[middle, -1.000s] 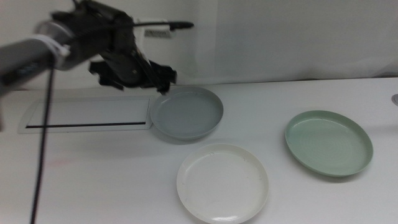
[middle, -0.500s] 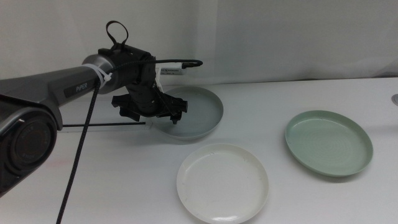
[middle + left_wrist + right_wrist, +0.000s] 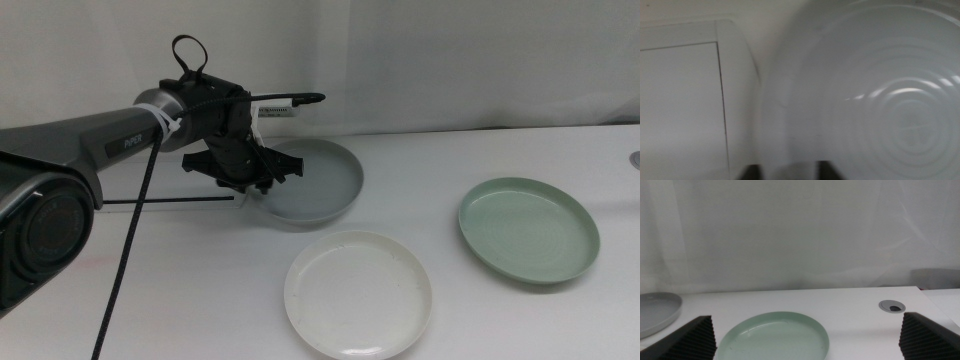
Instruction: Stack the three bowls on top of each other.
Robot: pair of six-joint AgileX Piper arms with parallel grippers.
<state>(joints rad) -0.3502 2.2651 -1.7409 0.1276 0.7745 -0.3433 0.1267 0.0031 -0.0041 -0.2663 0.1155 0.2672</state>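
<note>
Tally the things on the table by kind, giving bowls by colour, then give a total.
White bowl: 1
Blue-grey bowl: 1
Pale green bowl: 1
Flat white panel with a dark slot: 1
Grey round table grommet: 1
Total: 5
</note>
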